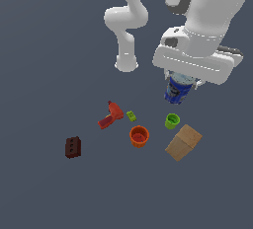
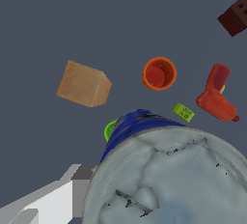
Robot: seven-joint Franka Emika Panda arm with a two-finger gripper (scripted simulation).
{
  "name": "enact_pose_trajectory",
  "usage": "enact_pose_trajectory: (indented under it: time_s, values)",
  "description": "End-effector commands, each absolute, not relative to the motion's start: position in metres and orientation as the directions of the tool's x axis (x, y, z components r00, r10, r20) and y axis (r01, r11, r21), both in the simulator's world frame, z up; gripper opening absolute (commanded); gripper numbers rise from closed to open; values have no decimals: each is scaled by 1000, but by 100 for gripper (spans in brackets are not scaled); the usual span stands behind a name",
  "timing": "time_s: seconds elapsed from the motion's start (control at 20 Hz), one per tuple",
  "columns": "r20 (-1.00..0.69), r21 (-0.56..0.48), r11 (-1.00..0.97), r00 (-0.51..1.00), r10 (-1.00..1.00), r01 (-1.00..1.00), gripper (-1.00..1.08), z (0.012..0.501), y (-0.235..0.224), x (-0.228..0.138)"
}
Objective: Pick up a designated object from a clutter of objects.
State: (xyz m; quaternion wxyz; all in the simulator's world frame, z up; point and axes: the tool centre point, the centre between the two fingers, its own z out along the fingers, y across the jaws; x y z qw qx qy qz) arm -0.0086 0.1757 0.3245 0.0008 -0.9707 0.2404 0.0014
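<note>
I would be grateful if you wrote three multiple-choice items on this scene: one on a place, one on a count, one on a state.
1. In the exterior view, where is the blue can?
A. directly under the gripper
B. beside the dark red brick
C. inside the orange cup

2. How many cups are there?
A. one
B. two
C. four

3. How does the tan box lie?
A. stacked on the brick
B. held by the gripper
C. alone on the floor, beside the green cup

Answers: 1 A, the can sits just below the wrist, apart from the other items. 2 B, only an orange and a green cup show. 3 C, nothing rests on or grips the box.
</note>
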Motion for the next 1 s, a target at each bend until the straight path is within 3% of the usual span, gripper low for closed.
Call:
enact_pose_trajectory:
  time_s: [0.0,0.5,0.95]
  values:
    - [-1,-3,-884,884,-467,-467,-100,349,175,-1]
    - [0,-1,-883,883,-469,-469,-100,421,175,24]
    - [0,0,-883,883,-469,-469,-100,452,175,36]
